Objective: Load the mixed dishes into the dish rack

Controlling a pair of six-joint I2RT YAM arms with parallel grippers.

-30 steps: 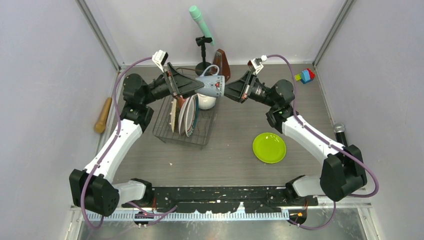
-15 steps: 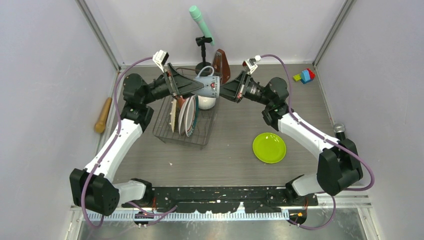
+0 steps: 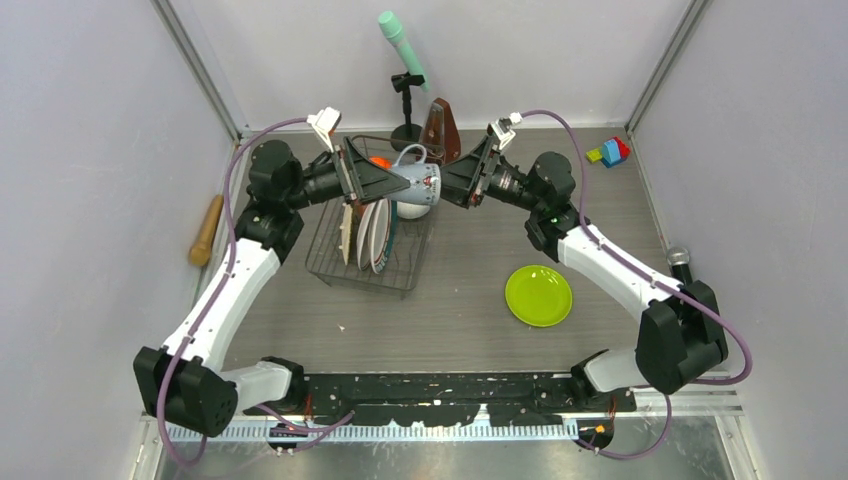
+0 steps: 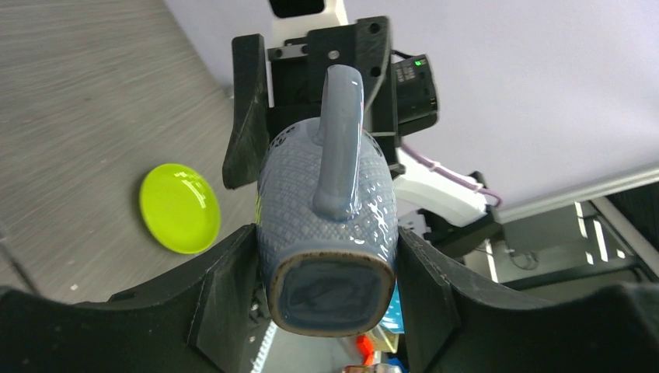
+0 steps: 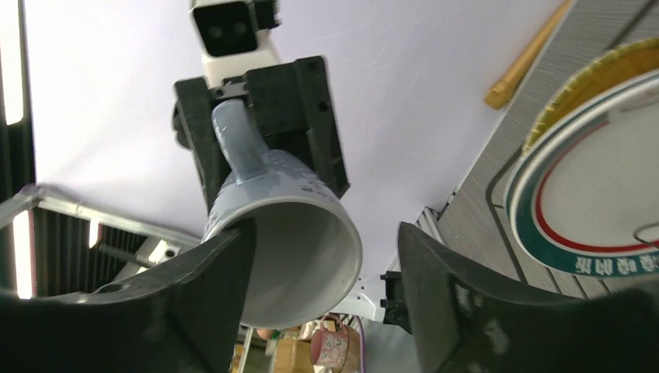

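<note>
A blue-grey mug (image 3: 417, 183) hangs on its side above the far end of the dish rack (image 3: 328, 266). My left gripper (image 3: 398, 183) is shut on its base; in the left wrist view both pads press the mug (image 4: 326, 202) at the left gripper (image 4: 326, 289). Facing it, my right gripper (image 3: 448, 185) is open at the rim; its view shows the mug (image 5: 289, 233) mouth by one finger, the other standing apart, around the right gripper (image 5: 326, 268). The rack holds upright white plates (image 3: 376, 228), a tan plate (image 3: 346, 226), a white bowl (image 3: 413, 208) and an orange bowl (image 3: 380, 162). A lime-green plate (image 3: 538, 295) lies on the table.
A brown metronome (image 3: 441, 128) and a stand with a teal microphone (image 3: 401, 42) are behind the rack. Toy blocks (image 3: 610, 151) sit at the far right, a wooden handle (image 3: 207, 230) by the left wall, a black microphone (image 3: 680, 260) by the right wall.
My right gripper has opened and let go of the mug's rim. My left gripper has closed on the mug's base. The mug has shifted a little to the left.
</note>
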